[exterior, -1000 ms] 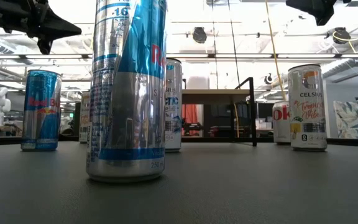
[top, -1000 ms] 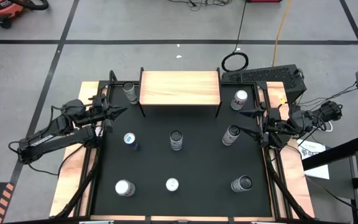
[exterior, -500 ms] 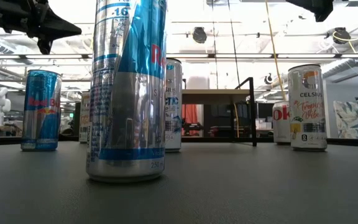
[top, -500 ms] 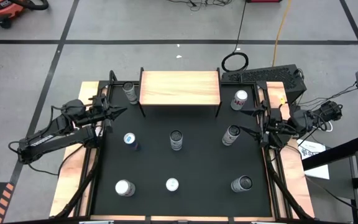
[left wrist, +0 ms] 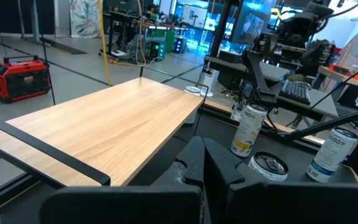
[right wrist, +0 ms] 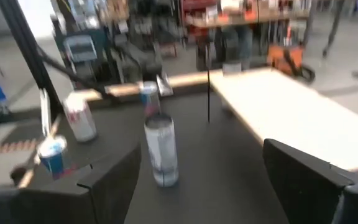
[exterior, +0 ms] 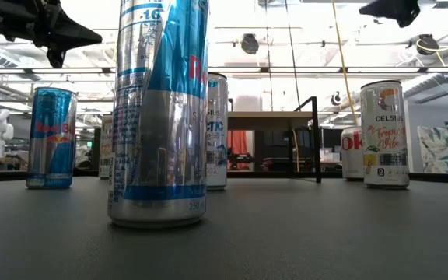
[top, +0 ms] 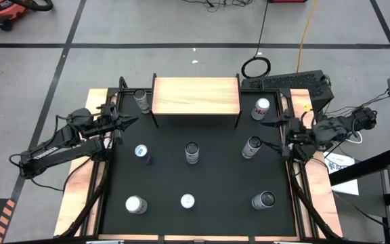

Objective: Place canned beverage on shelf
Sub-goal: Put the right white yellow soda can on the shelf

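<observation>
The shelf [top: 196, 95], a pale wood top on thin black legs, stands at the far middle of the black table, its top bare. Several cans stand upright on the mat, among them one [top: 251, 147] near the right edge and one [top: 261, 108] beside the shelf's right end. My right gripper [top: 271, 133] hovers open above the right edge, close to the right of can [right wrist: 160, 151], nothing between its fingers. My left gripper [top: 133, 122] hangs shut above the left edge, pointing at the shelf [left wrist: 104, 118].
More cans stand at mid-table [top: 192, 153], left of it [top: 141, 152], by the shelf's left end [top: 141, 100] and along the near edge [top: 135, 205] [top: 187, 201] [top: 263, 200]. A keyboard [top: 286, 83] lies on a desk to the right of the table.
My right gripper has shifted slightly, staying open above the table's right edge. The cans and the shelf have not moved.
</observation>
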### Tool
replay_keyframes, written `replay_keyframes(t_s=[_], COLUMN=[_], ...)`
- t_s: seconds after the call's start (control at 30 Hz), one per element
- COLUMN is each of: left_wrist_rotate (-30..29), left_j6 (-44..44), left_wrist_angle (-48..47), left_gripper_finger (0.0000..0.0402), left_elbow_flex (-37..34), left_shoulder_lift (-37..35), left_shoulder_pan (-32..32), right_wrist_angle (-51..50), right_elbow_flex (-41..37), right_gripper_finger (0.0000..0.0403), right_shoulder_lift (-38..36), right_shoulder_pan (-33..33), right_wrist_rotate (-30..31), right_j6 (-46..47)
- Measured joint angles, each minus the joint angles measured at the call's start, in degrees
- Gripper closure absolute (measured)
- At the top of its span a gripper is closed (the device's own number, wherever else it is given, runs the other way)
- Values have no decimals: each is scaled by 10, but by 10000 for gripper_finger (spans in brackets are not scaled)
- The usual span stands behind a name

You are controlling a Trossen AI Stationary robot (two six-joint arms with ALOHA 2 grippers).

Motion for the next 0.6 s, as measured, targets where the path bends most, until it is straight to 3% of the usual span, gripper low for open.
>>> replay_keyframes(t_s=[0.27, 0.6], left_wrist_rotate=[14, 22], left_j6=[-33, -40], left_wrist_angle=[0, 0], left_gripper_finger=[401, 401], left_elbow_flex=[0, 0], left_shoulder_lift=[0, 0], left_shoulder_pan=[0, 0], right_wrist_angle=[-136, -208], right_elbow_flex=[38, 40], right_gripper_finger=[85, 85], right_shoulder_lift=[80, 99], right_shoulder_pan=[0, 0], right_wrist_rotate=[-15, -13], right_j6=[76, 230])
